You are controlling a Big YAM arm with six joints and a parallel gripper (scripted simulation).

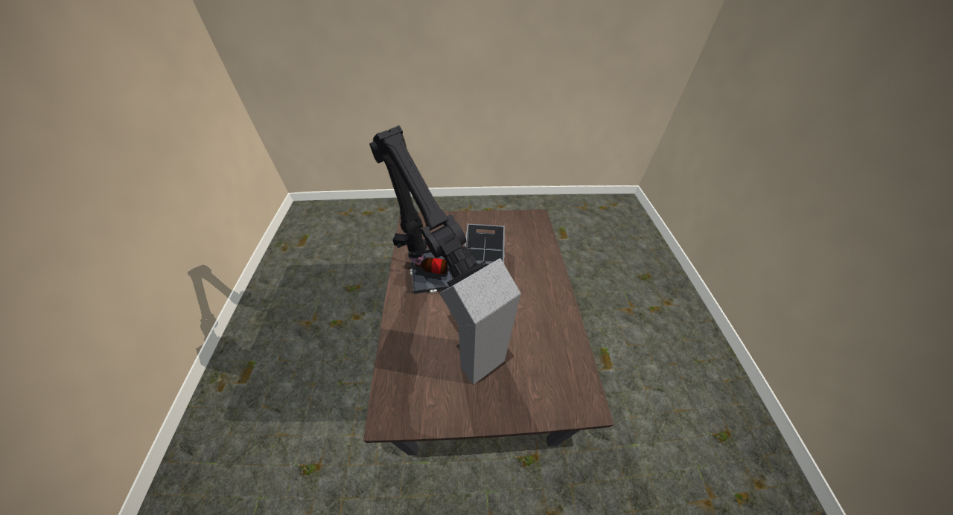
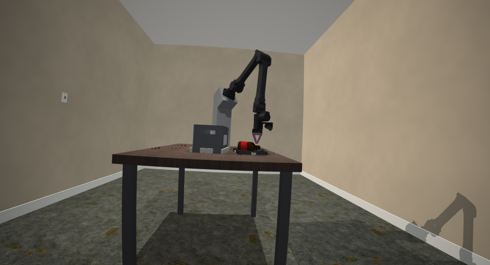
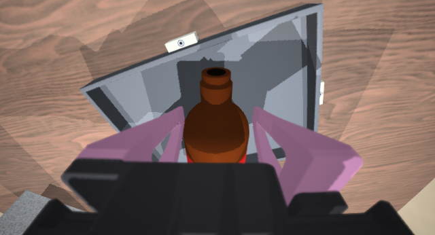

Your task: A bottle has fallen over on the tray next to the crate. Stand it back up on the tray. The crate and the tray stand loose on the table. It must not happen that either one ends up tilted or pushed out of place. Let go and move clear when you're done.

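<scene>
"Bottle first: which way does it point?"

"It's on its side in the tray, long axis roughly level. The neck points away from the crate, toward the bench's near long side, left in the top view. In the wrist view the open mouth is toward the upper edge."

"And the gripper?"

"Spread, with nothing pinched. It points down, its tips just above the neck end in the exterior view. From the wrist, the pink fingers appear on either side of the brown shoulder, with a gap showing at each side. The red label is toward the base."

"What's everything standing on?"

"A brown wood-grain bench with dark legs. The crate is upright beside the tray, and a grey pedestal carries the black arm."

"The room?"

"Beige walls, white skirting, and a mottled grey-green floor."
</scene>
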